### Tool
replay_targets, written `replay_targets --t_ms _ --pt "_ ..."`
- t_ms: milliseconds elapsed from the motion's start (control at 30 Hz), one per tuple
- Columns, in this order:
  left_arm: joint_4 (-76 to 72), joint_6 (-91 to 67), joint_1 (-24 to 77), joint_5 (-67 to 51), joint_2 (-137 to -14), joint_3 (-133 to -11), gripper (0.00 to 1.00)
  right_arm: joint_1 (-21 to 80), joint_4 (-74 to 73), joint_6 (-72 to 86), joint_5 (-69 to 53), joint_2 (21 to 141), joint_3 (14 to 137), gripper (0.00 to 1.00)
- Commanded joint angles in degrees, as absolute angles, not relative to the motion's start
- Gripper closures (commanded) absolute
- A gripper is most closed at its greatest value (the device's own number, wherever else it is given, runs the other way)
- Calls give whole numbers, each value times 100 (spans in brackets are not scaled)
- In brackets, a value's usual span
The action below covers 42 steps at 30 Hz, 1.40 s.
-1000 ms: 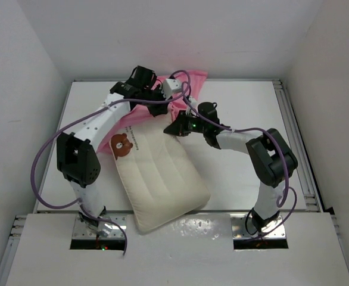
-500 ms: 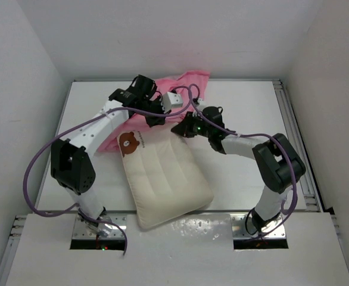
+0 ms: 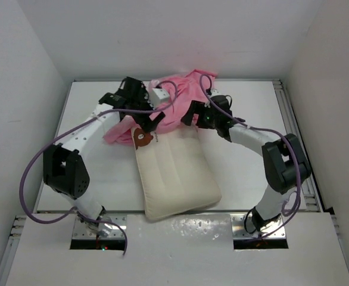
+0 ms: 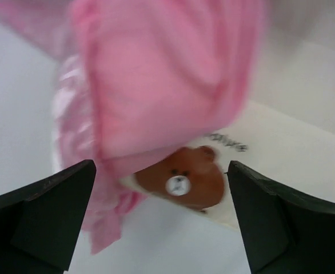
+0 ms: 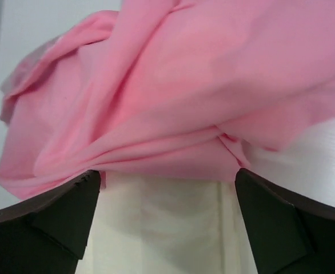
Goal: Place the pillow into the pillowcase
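The cream pillow (image 3: 177, 173) lies on the table with its far end under the crumpled pink pillowcase (image 3: 175, 100). The brown bear mark (image 3: 142, 137) shows at the pillow's far left corner. My left gripper (image 3: 148, 121) hovers by that corner, open, and in the left wrist view the bear mark (image 4: 182, 180) and pillowcase (image 4: 167, 74) lie between its spread fingers (image 4: 42, 217). My right gripper (image 3: 190, 113) is open over the pillow's far right part. In the right wrist view the pillowcase (image 5: 184, 85) hem drapes over the pillow (image 5: 167, 228), and nothing is pinched.
The white table (image 3: 246, 173) is enclosed by white walls at the back and sides. A metal rail (image 3: 296, 143) runs along its right edge. Purple cables (image 3: 34, 173) loop from both arms.
Both grippers have gone from shut to open, letting go of the pink fabric. The arms pushed back and the pillow slid farther under the bunched pillowcase, turning more upright.
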State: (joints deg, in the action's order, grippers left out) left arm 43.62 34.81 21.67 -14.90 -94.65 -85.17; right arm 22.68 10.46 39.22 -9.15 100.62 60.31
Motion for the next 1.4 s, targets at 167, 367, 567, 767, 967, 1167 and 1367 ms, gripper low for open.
replay_targets --t_ms 167,367,567,767,967,1167,1367 --pt "3296 3444 880 -79 -9026 -7368 100 2565 -509 3077 945 8465 5713 100" --pt "2629 3507 677 -202 -9079 -6426 28 3970 -1116 2497 1802 8410 6124 1" --pt "1805 3305 475 -185 -9561 -6171 17 5588 -1740 2084 2433 9851 7504 1" --pt "1388 2883 211 -156 -10282 -6345 67 6161 -1634 2091 2505 10915 8085 1" --pt "1170 3014 237 -729 -9986 -5828 100 6231 -2345 2452 2180 12065 9017 1" --pt "1309 2971 158 -1264 -9633 -5564 100 5978 -2857 2890 1636 12919 9650 32" --pt "2073 3076 149 -1757 -9343 -5932 100 5160 -1461 3576 180 12070 8860 100"
